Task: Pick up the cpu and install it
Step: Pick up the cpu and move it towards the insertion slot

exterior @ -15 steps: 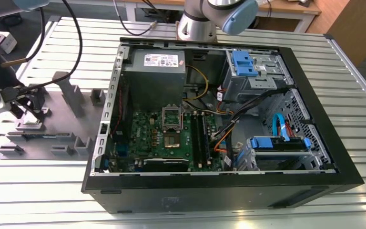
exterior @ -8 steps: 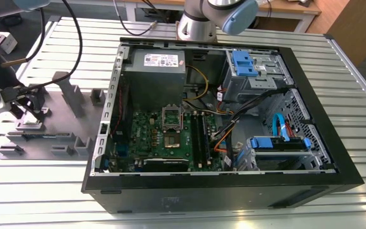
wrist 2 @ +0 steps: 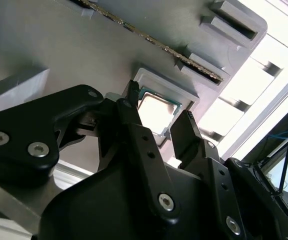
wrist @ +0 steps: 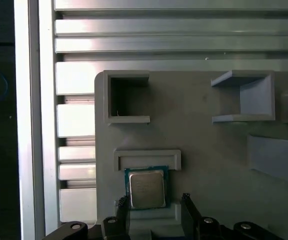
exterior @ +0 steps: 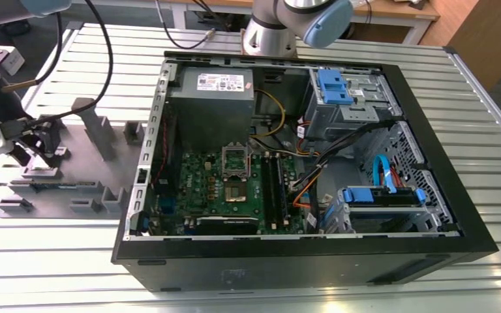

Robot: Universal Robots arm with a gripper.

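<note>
Evidently lined up on its target, the black two-fingered gripper [exterior: 40,151] hangs at the exterior view's left edge, about mid-height. It is above the lilac-grey plastic holder plate [exterior: 85,176], which rests on the ribbed aluminium table [exterior: 59,261]. The open black computer case [exterior: 320,261], with its dark square metal socket frame [exterior: 235,171], lies well apart toward the exterior view's right. The arm enters from the left edge, its wrist turned down at the plate.

In the second wrist view, the small flat square cpu [wrist 2: 154,114], silvery-grey on top with a thin green edge, lies flat in a shallow walled recess of the holder plate. It sits directly between the spread fingers [wrist 2: 134,125], one on each side, with no clear contact.

In the first wrist view, the cpu [wrist: 146,188] again lies level in its recess, and the fingertips flank two opposite edges. Being square, it offers no long axis, so the gripper looks centred and squared to it.
</note>
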